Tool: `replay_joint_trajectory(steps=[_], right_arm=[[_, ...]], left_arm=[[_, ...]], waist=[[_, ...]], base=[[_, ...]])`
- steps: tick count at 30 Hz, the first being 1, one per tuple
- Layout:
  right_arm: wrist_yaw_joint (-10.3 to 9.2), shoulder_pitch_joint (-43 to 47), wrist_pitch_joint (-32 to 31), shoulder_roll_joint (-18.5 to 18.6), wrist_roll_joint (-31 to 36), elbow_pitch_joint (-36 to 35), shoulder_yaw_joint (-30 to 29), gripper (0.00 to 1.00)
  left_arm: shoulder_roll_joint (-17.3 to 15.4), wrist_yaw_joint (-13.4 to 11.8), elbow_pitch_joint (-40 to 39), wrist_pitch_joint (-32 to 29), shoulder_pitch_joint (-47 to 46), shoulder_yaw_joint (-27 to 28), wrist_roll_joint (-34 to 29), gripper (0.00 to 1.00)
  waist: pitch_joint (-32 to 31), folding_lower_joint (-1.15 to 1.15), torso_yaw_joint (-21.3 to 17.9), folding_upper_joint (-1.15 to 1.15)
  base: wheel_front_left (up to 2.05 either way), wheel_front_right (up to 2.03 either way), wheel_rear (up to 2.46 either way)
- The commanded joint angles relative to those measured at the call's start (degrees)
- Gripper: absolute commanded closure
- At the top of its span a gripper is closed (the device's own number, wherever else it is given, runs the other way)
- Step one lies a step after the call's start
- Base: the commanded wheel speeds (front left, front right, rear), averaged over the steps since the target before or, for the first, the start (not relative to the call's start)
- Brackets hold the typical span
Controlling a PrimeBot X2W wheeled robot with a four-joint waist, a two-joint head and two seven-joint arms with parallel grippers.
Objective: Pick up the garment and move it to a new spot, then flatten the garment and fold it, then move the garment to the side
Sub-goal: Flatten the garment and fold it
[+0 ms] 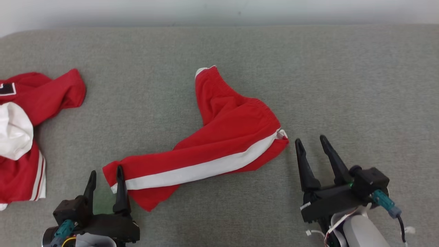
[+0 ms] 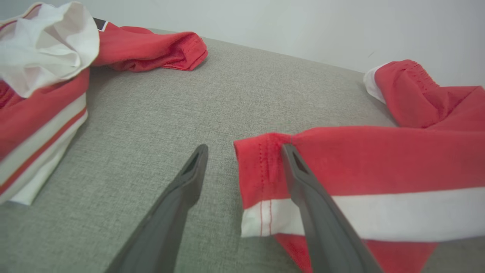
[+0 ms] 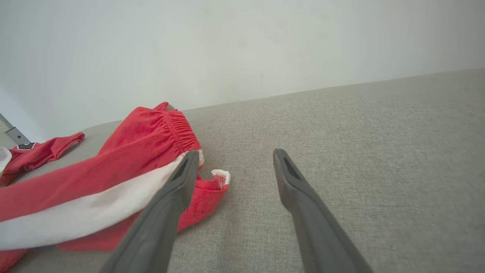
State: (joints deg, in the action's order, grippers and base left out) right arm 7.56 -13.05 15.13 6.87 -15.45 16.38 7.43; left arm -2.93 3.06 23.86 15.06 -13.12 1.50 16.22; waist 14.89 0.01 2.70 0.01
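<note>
Garment (image 1: 223, 137): a red pair of trousers with a white side stripe, lying crumpled near the middle of the grey upholstered surface (image 1: 343, 85); its elastic waistband bunches up at the far end, and one leg stretches down and to the left toward the robot.

At the near left, the left gripper (image 1: 106, 169) stands with its jaws spread and holds nothing; the stitched cuff of the leg sits at its fingertips. In the left wrist view this gripper (image 2: 244, 148) has one finger (image 2: 314, 204) lying across the cuff, over red cloth and white stripe alike, while the other finger is over bare grey fabric; whether either finger presses on the cloth cannot be told.

On the other side, the right gripper (image 1: 310, 138) is also spread wide and empty, just beside the waistband corner where the stripe ends. In the right wrist view its fingers (image 3: 178, 189) frame that corner; one overlaps the stripe's end and the other is over bare surface.

A second heap of red and white clothing (image 1: 20, 137) lies at the far left, well apart from the trousers; a pale wall (image 1: 219, 10) runs behind the surface.
</note>
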Motion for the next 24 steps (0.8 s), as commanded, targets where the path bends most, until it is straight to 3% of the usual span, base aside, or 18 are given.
replay_joint_trajectory(steps=[1, 15, 16, 17, 18, 19, 24], right_arm=[[-0.13, -1.6, 0.0, 0.4, -1.0, -0.2, 0.9, 0.00], [-0.13, -7.7, 0.0, 3.2, -4.3, 4.6, 4.5, 0.02], [-0.13, -7.8, 0.0, 3.3, -4.4, 5.2, 4.5, 0.30], [-0.13, -8.0, 0.0, 3.2, -4.6, 5.5, 4.5, 0.71], [-0.13, -8.2, 0.0, 3.1, -4.7, 5.7, 4.6, 0.96], [-0.13, -8.1, 0.0, 2.9, -4.8, 5.9, 4.4, 1.00], [-0.13, -5.9, 0.0, 1.8, -5.6, 3.6, 3.3, 1.00]], left_arm=[[0.0, -0.3, -0.4, 0.2, -0.5, -0.3, 0.4, 0.00], [0.1, 0.1, -4.3, 0.2, 1.5, -4.0, 0.9, 0.00], [0.1, 0.2, -4.6, 0.2, 1.7, -4.4, 0.8, 0.00], [0.1, 0.4, -4.8, 0.2, 2.0, -4.7, 0.7, 0.00], [0.0, 0.3, -5.0, 0.2, 2.3, -5.0, 0.6, 0.00], [0.0, 0.4, -5.1, 0.2, 2.7, -5.1, 0.5, 0.00], [0.0, 1.2, -5.9, 0.2, 4.1, -5.6, -0.4, 0.00]], waist=[[1.9, -0.01, 2.3, -0.01], [3.2, -0.01, 7.9, -0.01], [2.9, -0.01, 8.1, -0.01], [2.7, -0.01, 8.2, -0.01], [2.4, -0.01, 8.2, -0.01], [2.1, -0.01, 8.1, -0.01], [-0.8, -0.01, 6.2, -0.01]], base=[[0.00, 0.00, 0.00], [0.00, 0.00, 0.00], [0.00, 0.00, 0.00], [0.00, 0.00, 0.00], [0.00, 0.00, 0.00], [0.00, 0.00, 0.00], [0.00, 0.00, 0.00]])
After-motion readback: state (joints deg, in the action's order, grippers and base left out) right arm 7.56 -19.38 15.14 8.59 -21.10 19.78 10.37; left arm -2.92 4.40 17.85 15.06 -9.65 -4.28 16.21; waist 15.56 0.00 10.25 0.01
